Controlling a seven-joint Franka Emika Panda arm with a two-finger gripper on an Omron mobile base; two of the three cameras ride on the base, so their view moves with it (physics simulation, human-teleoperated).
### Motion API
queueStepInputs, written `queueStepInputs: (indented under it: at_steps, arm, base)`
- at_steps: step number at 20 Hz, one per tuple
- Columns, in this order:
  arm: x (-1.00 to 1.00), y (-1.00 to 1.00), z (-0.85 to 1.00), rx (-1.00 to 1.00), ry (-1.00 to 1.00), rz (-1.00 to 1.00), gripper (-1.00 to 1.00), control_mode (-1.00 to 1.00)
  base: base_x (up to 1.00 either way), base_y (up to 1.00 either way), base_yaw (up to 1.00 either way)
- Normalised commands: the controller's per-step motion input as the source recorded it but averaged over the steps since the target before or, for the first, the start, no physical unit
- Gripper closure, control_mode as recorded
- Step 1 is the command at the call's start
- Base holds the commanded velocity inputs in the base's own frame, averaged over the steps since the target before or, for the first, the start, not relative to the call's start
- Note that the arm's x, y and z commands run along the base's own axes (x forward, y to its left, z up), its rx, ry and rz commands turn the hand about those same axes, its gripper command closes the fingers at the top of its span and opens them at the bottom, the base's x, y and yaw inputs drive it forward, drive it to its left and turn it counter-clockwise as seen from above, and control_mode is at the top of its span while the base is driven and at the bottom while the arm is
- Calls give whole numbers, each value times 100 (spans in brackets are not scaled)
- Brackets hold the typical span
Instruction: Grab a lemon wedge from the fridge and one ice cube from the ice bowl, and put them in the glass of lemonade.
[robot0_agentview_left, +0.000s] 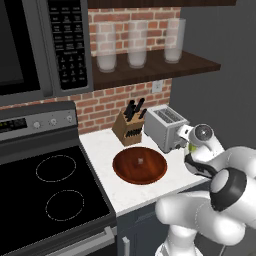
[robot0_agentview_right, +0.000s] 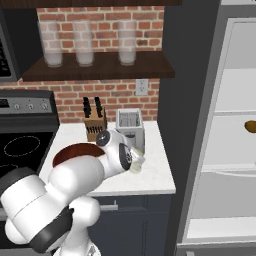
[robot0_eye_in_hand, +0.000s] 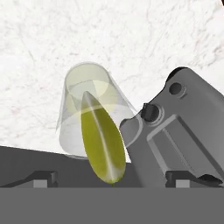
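Lemon wedge (robot0_eye_in_hand: 102, 142) hangs above the glass of lemonade's (robot0_eye_in_hand: 74, 127) rim, pincer (robot0_eye_in_hand: 109, 177) spread.

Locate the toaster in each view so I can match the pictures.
Left base view: toaster right of centre, beside the knife block.
Right base view: toaster at centre, right of the knife block.
Hand view: toaster lower right, beside the glass of lemonade.
Shared landmark: the white counter under it.
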Motion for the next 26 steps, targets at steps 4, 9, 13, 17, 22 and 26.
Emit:
queueStepInputs:
  at_steps: [4, 9, 13, 17, 22, 26]
  arm:
    - [-21, 6, 45, 0, -3, 0, -100, -100]
    - [-36, 0, 63, 0, -9, 0, -100, -100]
    - [-40, 0, 71, 0, -11, 0, -100, -100]
    - [-42, 0, 72, 0, -4, 0, -100, -100]
    - [-47, 0, 85, 0, -3, 0, -100, -100]
    - [-63, 0, 71, 0, 0, 0, -100, -100]
  base:
    - [0, 0, 0]
    - [0, 0, 0]
    - [0, 0, 0]
    - [0, 0, 0]
    - [0, 0, 0]
    - [0, 0, 0]
